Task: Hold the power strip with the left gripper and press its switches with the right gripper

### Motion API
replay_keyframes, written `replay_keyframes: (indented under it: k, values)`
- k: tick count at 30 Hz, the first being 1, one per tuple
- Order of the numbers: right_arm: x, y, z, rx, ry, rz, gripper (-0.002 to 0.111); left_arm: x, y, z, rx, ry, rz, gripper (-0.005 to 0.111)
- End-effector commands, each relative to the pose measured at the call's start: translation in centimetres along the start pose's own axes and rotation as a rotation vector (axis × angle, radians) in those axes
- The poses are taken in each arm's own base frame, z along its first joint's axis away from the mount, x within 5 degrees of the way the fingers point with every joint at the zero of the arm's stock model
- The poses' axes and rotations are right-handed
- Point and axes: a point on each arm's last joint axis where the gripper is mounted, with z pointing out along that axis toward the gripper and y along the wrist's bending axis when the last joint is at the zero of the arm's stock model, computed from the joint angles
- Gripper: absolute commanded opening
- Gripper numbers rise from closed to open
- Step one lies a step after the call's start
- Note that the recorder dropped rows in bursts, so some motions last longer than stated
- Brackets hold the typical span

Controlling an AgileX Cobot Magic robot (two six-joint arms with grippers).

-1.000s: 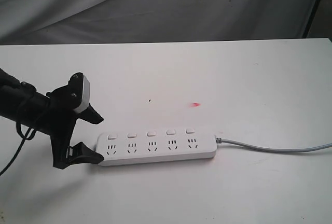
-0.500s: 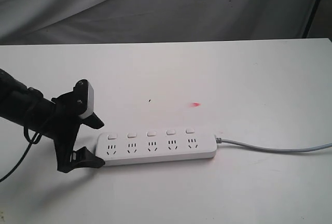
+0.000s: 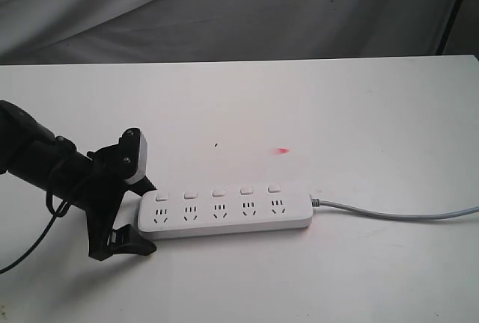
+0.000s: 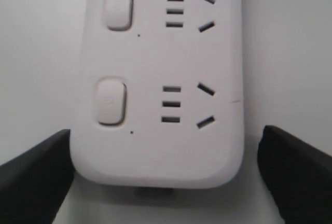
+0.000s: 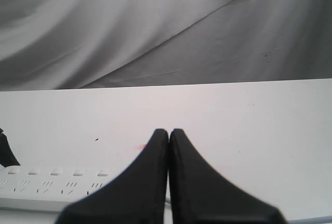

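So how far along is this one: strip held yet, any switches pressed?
Early. Done: the open left gripper straddles the power strip at its cordless end, one finger on each side. In hand: the clamp, not yet closed on the strip. Left: the right gripper, shut, sits well back from the strip, and all five switches apparently await pressing.

One power strip [image 3: 202,223], five switches [image 3: 218,191], seemingly five sockets [image 3: 218,209].
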Motion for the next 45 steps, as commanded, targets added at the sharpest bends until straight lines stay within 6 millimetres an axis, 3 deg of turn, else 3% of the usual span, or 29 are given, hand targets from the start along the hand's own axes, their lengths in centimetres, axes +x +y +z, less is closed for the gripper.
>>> replay_keyframes:
  k: [1, 14, 29, 45]
  values:
    - [0.14, -0.02, -0.01, 0.0, 0.004, -0.003, 0.0, -0.24, -0.06, 0.12, 0.013, -0.008, 0.009, 0.086]
    - [0.14, -0.02, -0.01, 0.0, 0.004, -0.003, 0.0, -0.24, 0.03, 0.12, 0.004, -0.008, 0.004, 0.086]
    - [0.14, -0.02, -0.01, 0.0, 0.004, -0.003, 0.0, -0.24, 0.03, 0.12, 0.004, -0.008, 0.004, 0.057]
    - [0.14, -0.02, -0.01, 0.0, 0.004, -0.003, 0.0, -0.24, 0.03, 0.12, 0.004, -0.008, 0.004, 0.057]
